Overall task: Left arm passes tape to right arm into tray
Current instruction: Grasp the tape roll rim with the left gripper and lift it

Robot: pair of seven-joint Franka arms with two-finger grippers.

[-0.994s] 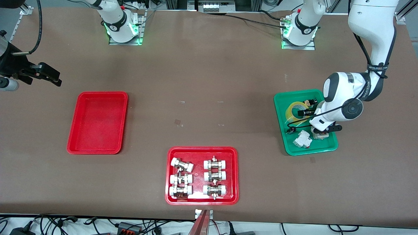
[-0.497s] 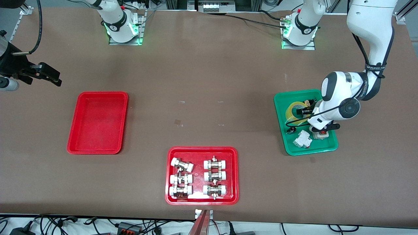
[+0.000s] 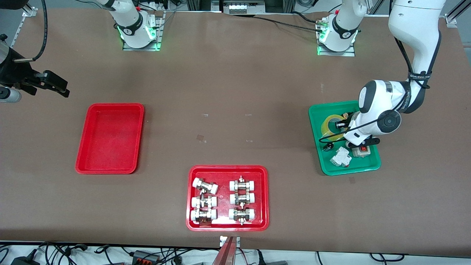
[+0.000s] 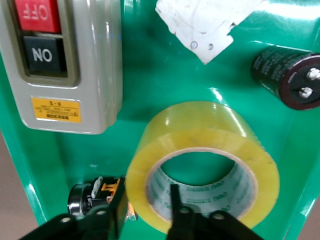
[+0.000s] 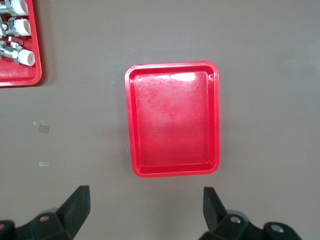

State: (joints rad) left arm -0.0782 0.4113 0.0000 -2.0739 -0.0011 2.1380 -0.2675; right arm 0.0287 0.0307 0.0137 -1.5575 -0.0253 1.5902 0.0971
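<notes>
Fittings tray (image 3: 191, 224): nearest to you, one red tray holds six white-capped metal fittings (image 3: 205, 187), in two columns of three.

Plain red tray (image 3: 82, 162): one, bare inside, toward the right arm's end of the table; it also sits in the middle of the right wrist view (image 5: 131, 125).

Green tray (image 3: 316, 147): one, toward the left arm's end. You can count in it one white block (image 3: 340, 157), one grey ON/OFF switch box (image 4: 80, 75), one dark capacitor (image 4: 285, 77) and one tape roll.

Tape (image 3: 328, 124): one yellow roll lying flat in the green tray, core facing up (image 4: 200, 165).

Left gripper (image 4: 145, 210): down in the green tray, one finger (image 4: 175, 200) inside the core, the other outside the wall; jaws closing on the roll's wall.

Right gripper (image 3: 55, 86): waiting in the air past the plain tray's end, jaws (image 5: 145, 210) spread wide, holding nothing.
</notes>
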